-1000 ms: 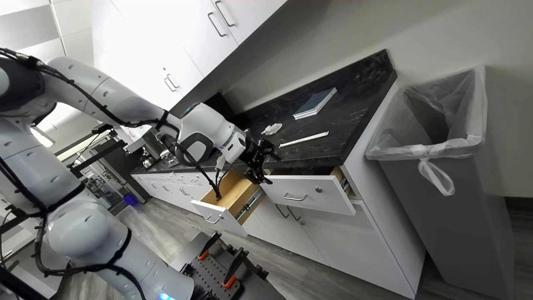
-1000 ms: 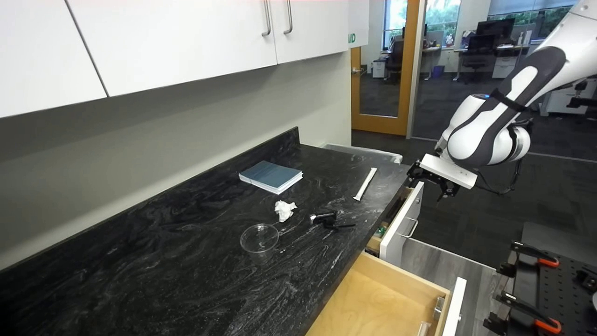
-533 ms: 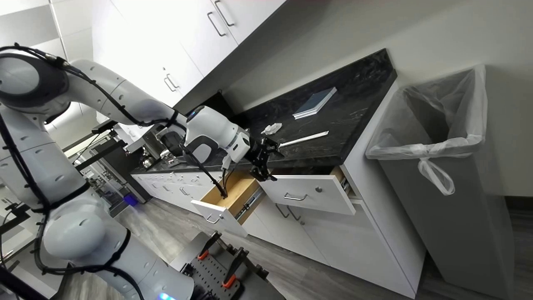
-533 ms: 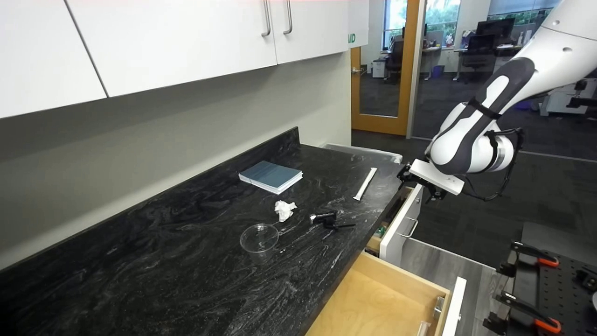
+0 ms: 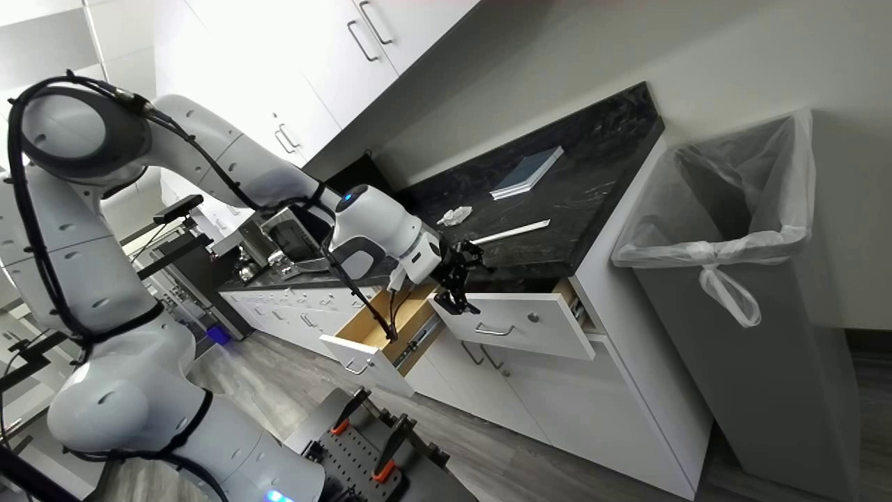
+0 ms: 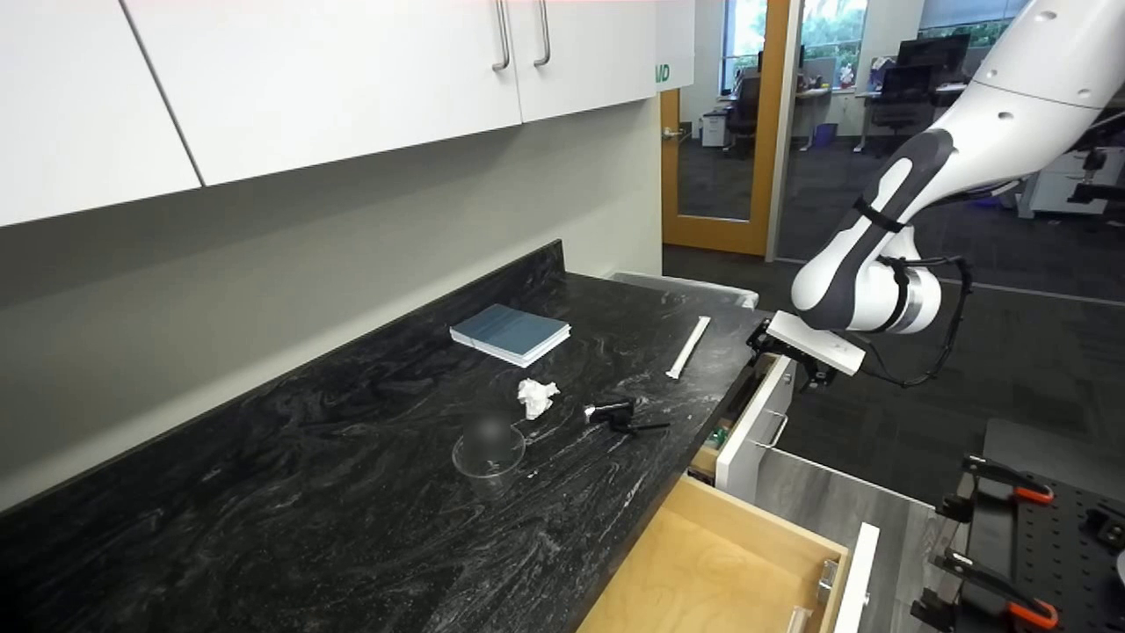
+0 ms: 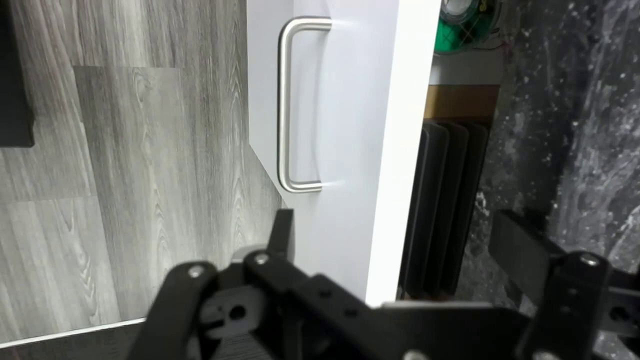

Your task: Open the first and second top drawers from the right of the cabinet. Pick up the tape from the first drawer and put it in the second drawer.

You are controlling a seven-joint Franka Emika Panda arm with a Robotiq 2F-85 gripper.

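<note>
In the wrist view, the jaws are standing wide apart; near their 12 o'clock the green tape (image 7: 451, 37) is resting inside the first drawer (image 7: 352, 150), and toward 2 o'clock the tabletop (image 7: 570, 130) is extending. In an exterior view, the second drawer (image 6: 712, 554) is projecting at their 7 o'clock.

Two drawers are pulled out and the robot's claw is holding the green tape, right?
Not quite: the claw is open and empty. The wrist view shows the green tape inside the first drawer. Both it and the second drawer are pulled out.
</note>
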